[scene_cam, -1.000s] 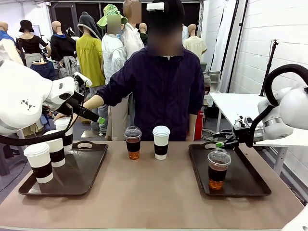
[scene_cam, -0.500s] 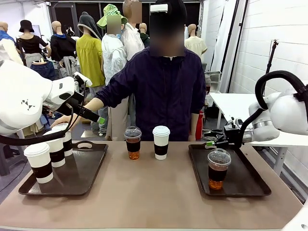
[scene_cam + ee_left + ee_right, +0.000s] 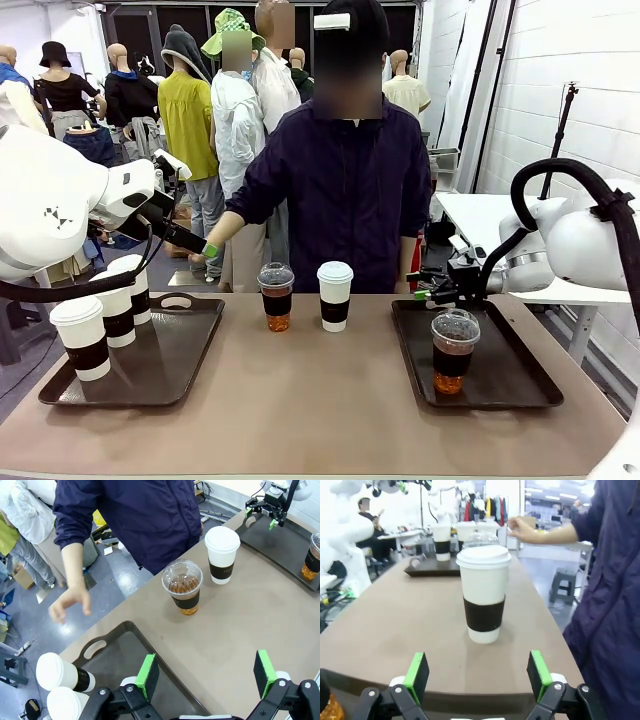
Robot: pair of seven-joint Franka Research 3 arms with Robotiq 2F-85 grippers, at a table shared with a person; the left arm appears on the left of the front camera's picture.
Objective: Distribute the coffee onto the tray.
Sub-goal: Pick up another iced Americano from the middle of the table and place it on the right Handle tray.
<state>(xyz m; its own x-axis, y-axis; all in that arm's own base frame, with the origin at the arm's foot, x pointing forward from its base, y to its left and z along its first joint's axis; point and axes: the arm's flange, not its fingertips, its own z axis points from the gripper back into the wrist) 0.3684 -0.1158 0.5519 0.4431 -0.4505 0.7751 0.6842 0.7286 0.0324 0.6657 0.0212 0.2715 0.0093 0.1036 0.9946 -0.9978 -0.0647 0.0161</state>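
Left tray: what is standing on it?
Three lidded white cups with brown sleeves stand along the tray's left side: near cup, middle cup, far cup. The middle cup covers part of the far cup.

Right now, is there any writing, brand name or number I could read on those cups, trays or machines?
No word, brand or number is legible in these pictures.
White paper cup in the middle of the table: what may be faint pale print on its dark sleeve, too small to read.
Left arm: a black-and-white pattern on its white shell, a marking rather than letters.
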